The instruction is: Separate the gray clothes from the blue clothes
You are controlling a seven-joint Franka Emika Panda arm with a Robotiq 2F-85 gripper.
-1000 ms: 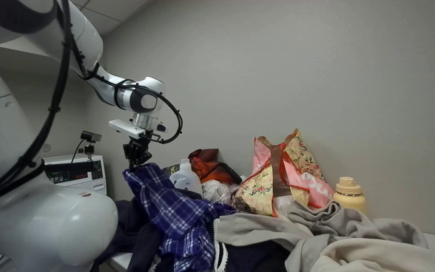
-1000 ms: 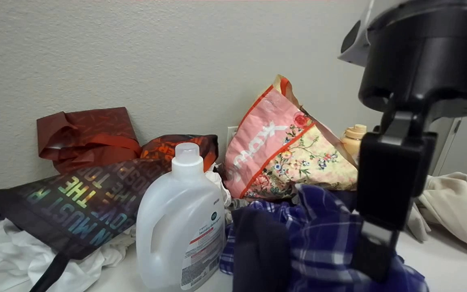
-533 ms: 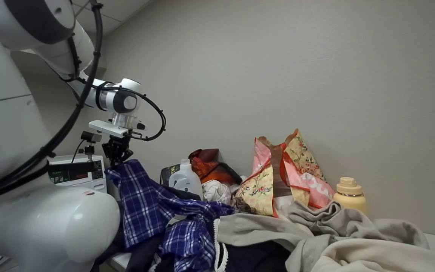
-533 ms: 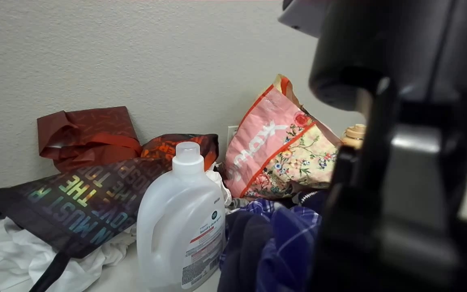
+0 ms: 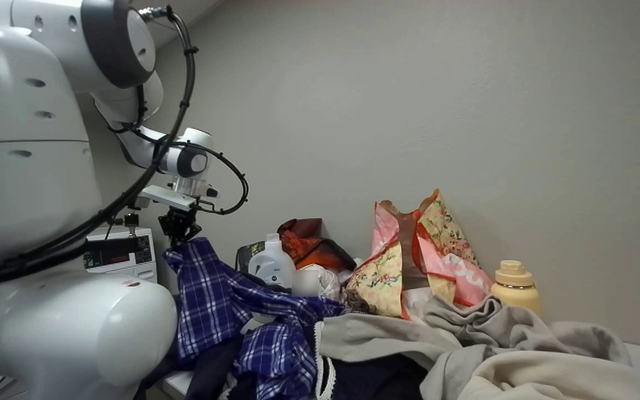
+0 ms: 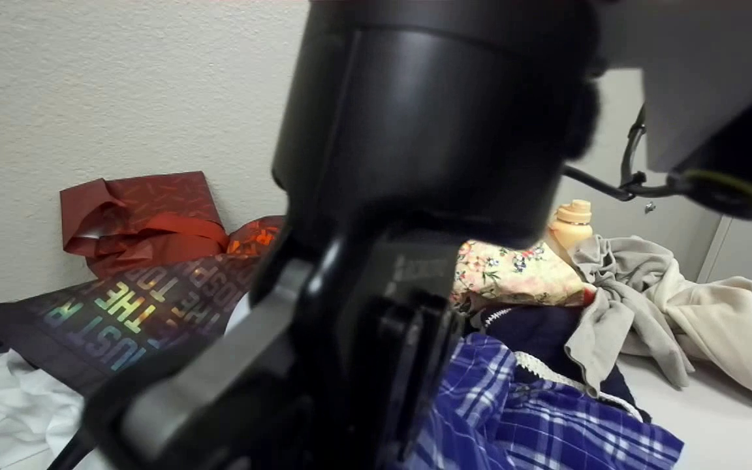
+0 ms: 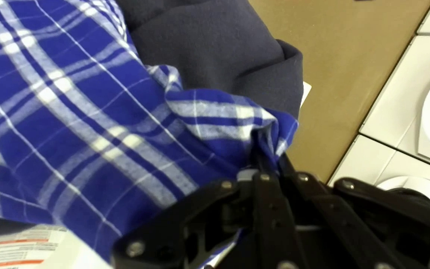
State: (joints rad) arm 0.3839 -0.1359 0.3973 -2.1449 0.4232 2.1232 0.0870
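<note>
A blue plaid garment (image 5: 206,300) hangs from my gripper (image 5: 175,244), which is shut on its corner and holds it raised. The rest drapes down to the pile, and it also shows in an exterior view (image 6: 565,424). In the wrist view the fingertips (image 7: 274,162) pinch the plaid cloth (image 7: 88,104). A dark navy garment (image 7: 215,45) lies below it. Another navy piece with white lace trim (image 6: 539,333) lies beside the plaid. Gray clothes (image 5: 381,336) and a beige one (image 5: 570,372) lie at the right. In an exterior view the gripper's tips are cut off.
A white detergent bottle (image 5: 271,268) stands behind the plaid cloth. A lettered dark bag (image 6: 134,313), white cloth (image 6: 23,411), a red bag (image 6: 154,215), a floral bag (image 5: 381,283) and a yellow bottle (image 5: 514,291) line the wall. Washing machines (image 7: 390,93) stand beyond the brown floor.
My gripper has carried the plaid corner left in an exterior view, then slightly back right and down, spreading the cloth. In an exterior view it has moved left and now covers the detergent bottle.
</note>
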